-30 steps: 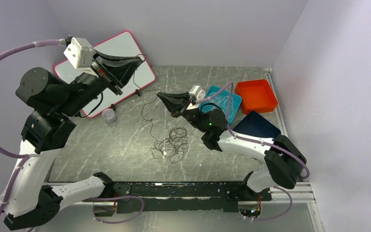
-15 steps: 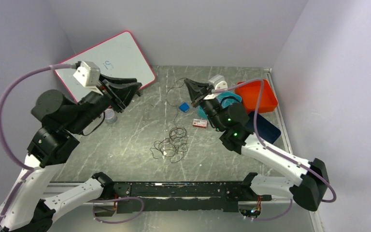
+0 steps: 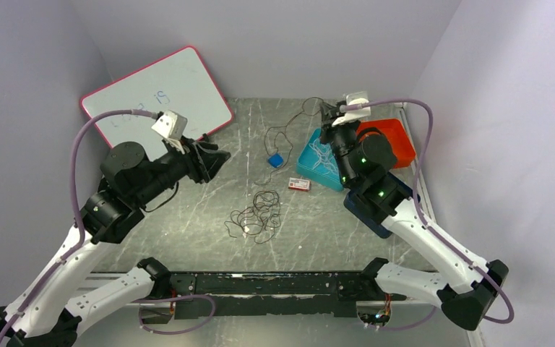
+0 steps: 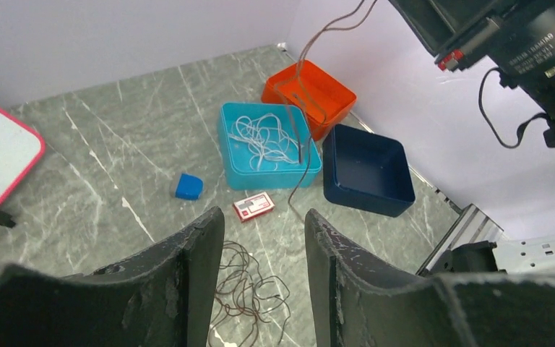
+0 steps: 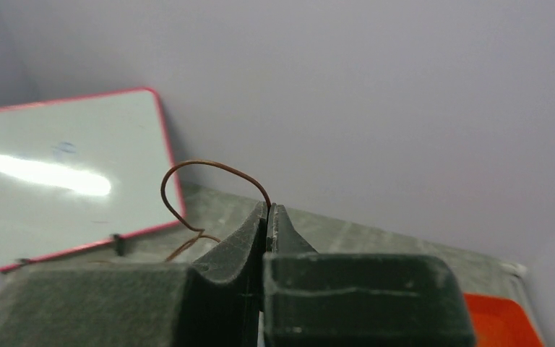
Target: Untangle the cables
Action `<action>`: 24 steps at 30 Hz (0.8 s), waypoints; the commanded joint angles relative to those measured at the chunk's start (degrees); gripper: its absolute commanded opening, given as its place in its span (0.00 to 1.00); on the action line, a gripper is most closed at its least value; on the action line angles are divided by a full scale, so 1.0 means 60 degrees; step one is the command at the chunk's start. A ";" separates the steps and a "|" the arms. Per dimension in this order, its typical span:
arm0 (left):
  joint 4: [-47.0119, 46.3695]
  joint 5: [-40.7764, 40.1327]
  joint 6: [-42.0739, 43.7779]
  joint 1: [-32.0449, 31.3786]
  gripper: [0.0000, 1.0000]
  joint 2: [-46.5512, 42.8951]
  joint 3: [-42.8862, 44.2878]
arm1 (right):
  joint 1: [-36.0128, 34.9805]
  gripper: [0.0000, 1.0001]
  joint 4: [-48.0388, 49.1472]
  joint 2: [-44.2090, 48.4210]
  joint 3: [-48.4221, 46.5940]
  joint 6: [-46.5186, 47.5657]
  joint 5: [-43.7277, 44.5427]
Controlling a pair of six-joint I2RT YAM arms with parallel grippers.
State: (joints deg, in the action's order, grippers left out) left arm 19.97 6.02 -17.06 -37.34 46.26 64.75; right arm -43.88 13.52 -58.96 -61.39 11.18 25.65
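Observation:
A palm-sized tangle of dark brown cables [image 3: 258, 217] lies mid-table, showing below my left fingers in the left wrist view as a tangle [image 4: 246, 289]. My right gripper [image 3: 325, 110] is raised at the back right, shut [image 5: 269, 207] on one thin brown cable [image 5: 202, 168]. That brown cable [image 3: 271, 137] hangs down toward the table. My left gripper [image 3: 217, 159] hovers left of centre, open [image 4: 264, 224] with nothing between its fingers. White cables [image 4: 264, 137] lie in the teal tray [image 4: 225, 137].
The teal tray [image 3: 305, 170], an orange tray [image 3: 390, 144] and a dark blue tray [image 4: 367, 170] stand at the right. A small blue block [image 3: 276, 160] and a red-white card [image 3: 298, 184] lie near the tangle. A pink-rimmed whiteboard [image 3: 159, 90] leans at the back left.
My left gripper opened, let go of the brown cable and swung down away from the whiteboard. My right gripper carried that cable up toward the back right, clear of the tangle.

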 commanded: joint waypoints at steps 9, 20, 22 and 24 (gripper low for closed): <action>0.0375 -0.0041 -0.0502 -0.0060 0.52 -0.0250 -0.1336 | 0.3252 0.00 -0.1363 -0.0249 -0.0029 -0.0367 0.0485; 0.0008 0.0564 -0.1196 -0.0060 0.51 -0.0311 -0.2195 | 0.4893 0.00 -0.0785 0.0003 0.1244 -0.0744 0.2419; -0.0001 0.0639 -0.1214 -0.0060 0.50 -0.0338 -0.2294 | 0.5325 0.00 -0.0759 0.0019 0.1430 -0.0911 0.2269; 0.0027 0.0674 -0.1193 -0.0057 0.50 -0.0349 -0.2367 | 0.5721 0.00 -0.0714 -0.0054 0.1497 -0.1108 0.1963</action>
State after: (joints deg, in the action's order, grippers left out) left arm 21.63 7.51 -23.09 -37.34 44.99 51.51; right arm -13.47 6.98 -59.92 -53.39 7.40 36.93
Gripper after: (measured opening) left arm 0.503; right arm 0.010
